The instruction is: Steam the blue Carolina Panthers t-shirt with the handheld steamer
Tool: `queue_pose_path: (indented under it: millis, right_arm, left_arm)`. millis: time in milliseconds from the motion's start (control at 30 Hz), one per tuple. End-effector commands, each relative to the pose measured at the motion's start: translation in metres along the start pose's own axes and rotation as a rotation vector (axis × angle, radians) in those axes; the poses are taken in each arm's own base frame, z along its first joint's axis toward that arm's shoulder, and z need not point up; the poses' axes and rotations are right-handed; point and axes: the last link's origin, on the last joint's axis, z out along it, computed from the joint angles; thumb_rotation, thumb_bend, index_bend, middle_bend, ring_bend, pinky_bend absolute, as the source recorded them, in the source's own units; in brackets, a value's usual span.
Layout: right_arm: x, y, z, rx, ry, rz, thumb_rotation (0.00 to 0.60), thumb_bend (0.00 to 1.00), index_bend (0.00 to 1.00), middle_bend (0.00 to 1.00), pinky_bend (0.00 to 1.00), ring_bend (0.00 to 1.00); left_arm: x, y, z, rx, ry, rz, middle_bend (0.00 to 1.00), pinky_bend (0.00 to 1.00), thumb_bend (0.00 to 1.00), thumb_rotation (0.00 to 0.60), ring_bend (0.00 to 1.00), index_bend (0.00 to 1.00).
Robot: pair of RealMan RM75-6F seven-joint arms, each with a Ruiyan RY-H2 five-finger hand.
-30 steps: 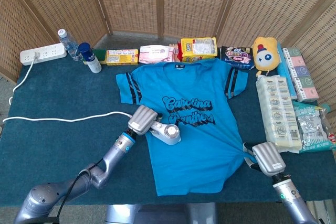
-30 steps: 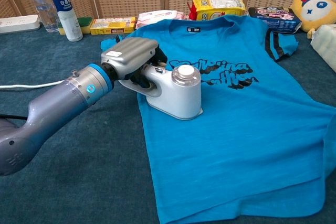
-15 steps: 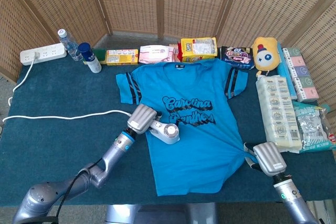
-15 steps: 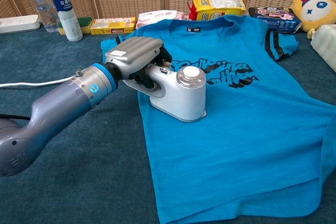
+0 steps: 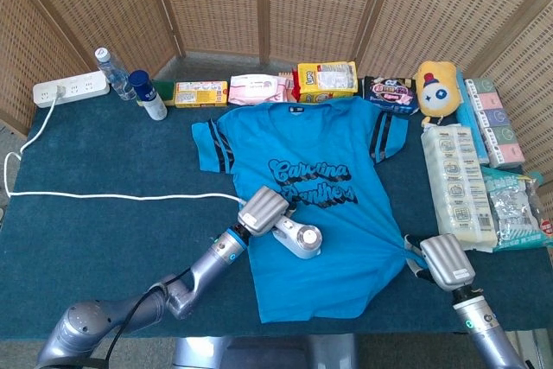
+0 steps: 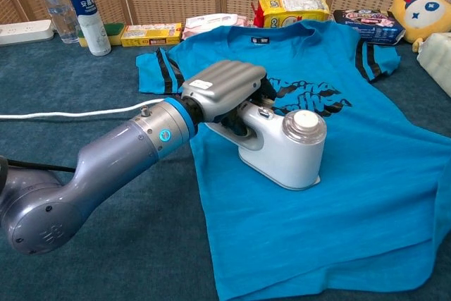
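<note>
The blue Carolina Panthers t-shirt [image 5: 333, 157] lies flat on the dark table, collar away from me, and also shows in the chest view [image 6: 352, 195]. My left hand [image 5: 263, 206] grips the handle of the white handheld steamer [image 5: 299, 238], which rests on the shirt's lower left part just below the black lettering. Close up in the chest view, the left hand [image 6: 224, 88] wraps the handle and the steamer [image 6: 285, 149] lies on the cloth. At the shirt's lower right edge my right hand [image 5: 444, 261] holds the fabric, with wrinkles fanning out from it. The chest view does not show that hand.
A white cord [image 5: 112, 197] runs from the steamer across the table's left side to a power strip [image 5: 71, 88]. Bottles [image 5: 147, 97] and snack packs [image 5: 327, 80] line the back edge. A yellow plush [image 5: 439, 87] and stacked packs [image 5: 458, 183] fill the right side.
My left hand has slid the steamer down and to the right across the shirt, nearer me, dragging the cord straighter. The right hand has stayed in place on the shirt's edge.
</note>
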Motion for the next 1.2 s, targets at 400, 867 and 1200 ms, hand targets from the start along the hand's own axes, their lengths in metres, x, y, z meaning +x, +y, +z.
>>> queue_pose_path:
  millis: [400, 867, 1200]
  right_arm:
    - [-0.002, -0.004, 0.003, 0.010, -0.002, 0.003, 0.600, 0.52, 0.71, 0.68, 0.82, 0.75]
    - [-0.003, -0.010, 0.003, 0.023, -0.014, 0.007, 0.600, 0.52, 0.71, 0.68, 0.82, 0.75]
    - [-0.005, -0.028, 0.005, 0.074, -0.028, 0.028, 0.600, 0.52, 0.71, 0.68, 0.82, 0.75]
  left_arm:
    - [0.000, -0.002, -0.024, -0.079, -0.022, 0.017, 0.80, 0.79, 0.33, 0.600, 0.72, 0.77]
    - [0.009, -0.041, -0.026, -0.004, -0.025, 0.089, 0.81, 0.79, 0.33, 0.600, 0.72, 0.77]
    - [0.017, -0.067, -0.023, 0.072, -0.008, 0.123, 0.80, 0.79, 0.33, 0.600, 0.72, 0.77]
